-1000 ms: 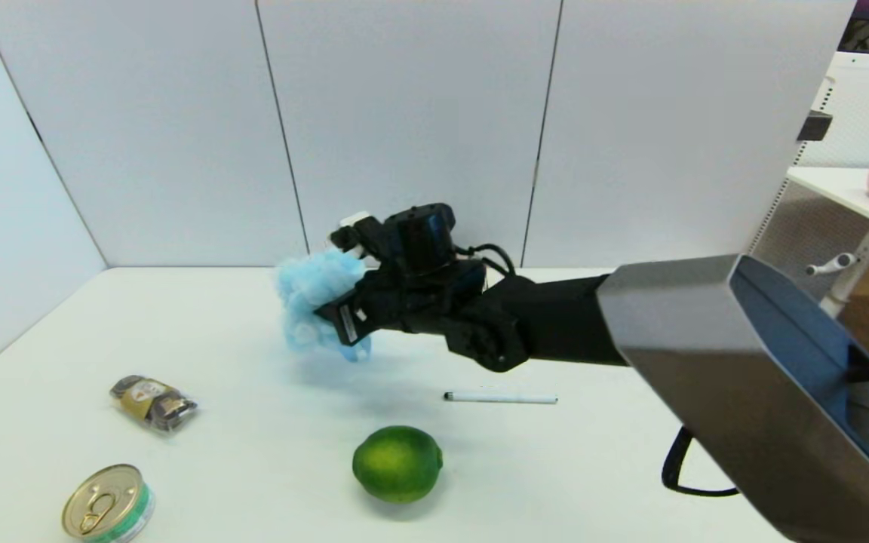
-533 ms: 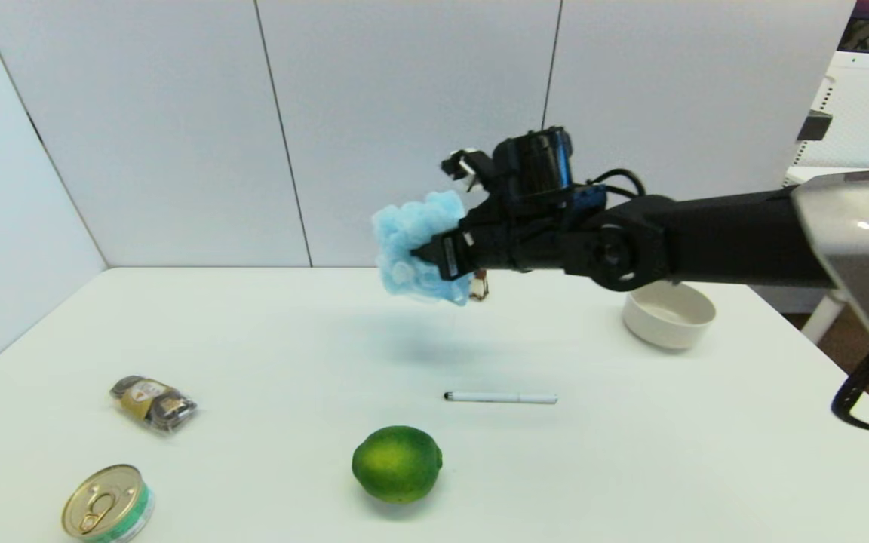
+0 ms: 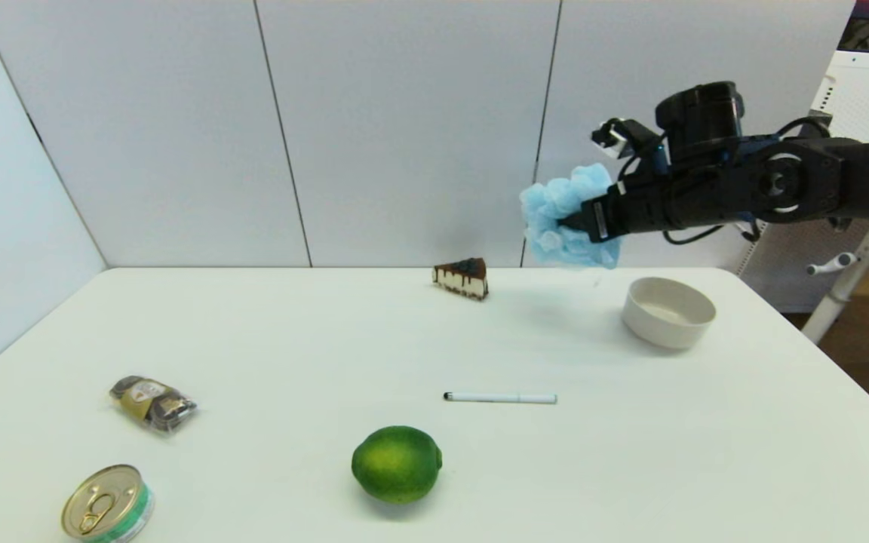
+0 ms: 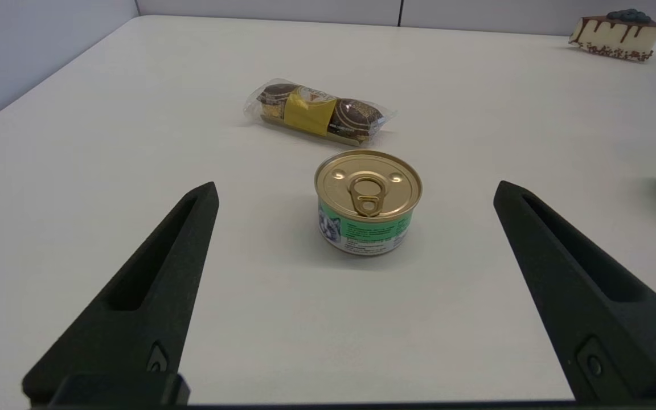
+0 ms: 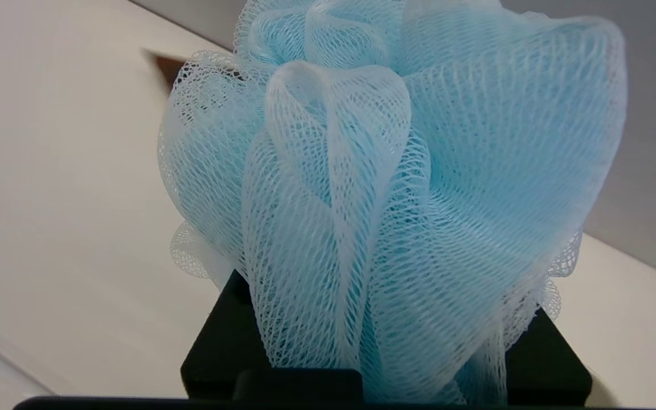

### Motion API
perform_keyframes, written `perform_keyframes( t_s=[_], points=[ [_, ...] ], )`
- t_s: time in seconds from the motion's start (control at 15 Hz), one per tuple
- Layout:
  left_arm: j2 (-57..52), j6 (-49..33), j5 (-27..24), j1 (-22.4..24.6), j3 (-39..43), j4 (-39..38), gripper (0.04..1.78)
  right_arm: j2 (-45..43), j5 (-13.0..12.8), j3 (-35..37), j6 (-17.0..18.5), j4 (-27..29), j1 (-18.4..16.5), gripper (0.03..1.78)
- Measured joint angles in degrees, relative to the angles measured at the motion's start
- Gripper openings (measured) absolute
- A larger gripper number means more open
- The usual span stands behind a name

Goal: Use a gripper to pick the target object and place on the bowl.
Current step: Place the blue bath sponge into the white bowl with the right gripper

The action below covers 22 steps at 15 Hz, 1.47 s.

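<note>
My right gripper [image 3: 581, 219] is shut on the light-blue mesh pouf [image 3: 559, 219] and holds it high in the air, above the table's back edge and left of the cream bowl [image 3: 668, 311]. In the right wrist view the pouf [image 5: 396, 188] fills the picture between the black fingers [image 5: 220, 341], whose tips it hides. The bowl stands empty at the back right of the table. My left gripper [image 4: 356, 196] is open and empty, low over the table at the front left, pointing at a tin can.
A lime [image 3: 397, 463] lies at the front centre and a white pen [image 3: 500, 397] behind it. A cake slice [image 3: 462, 277] sits at the back. A chocolate packet [image 3: 152, 403] and a tin can [image 3: 108, 504] are at the front left.
My right arm has swung up and to the right with the pouf, from over the table's middle to near the bowl. The cake slice and bowl are now uncovered.
</note>
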Motion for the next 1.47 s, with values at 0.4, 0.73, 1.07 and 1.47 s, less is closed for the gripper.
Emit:
perform_keyframes(
  t_s=[0.4, 0.73, 1.07, 1.47],
  points=[
    [0.0, 0.01, 0.02, 0.0, 0.0, -0.02, 1.71, -2.61, 0.17, -0.83, -7.79, 11.08, -9.78, 0.7],
    [0.0, 0.01, -0.04, 0.0, 0.0, 0.0, 1.71, -3.94, 0.2, -0.17, -10.87, 16.6, -11.95, 0.69],
    [0.0, -0.02, 0.02, 0.0, 0.0, 0.0, 1.71, -2.89, 0.17, 1.1, -13.42, 18.7, -13.63, 0.69],
    [0.0, 0.0, 0.02, 0.0, 0.0, 0.0, 1.71, -1.68, 0.17, 2.21, -14.41, 19.01, -13.98, 0.69]
  ],
)
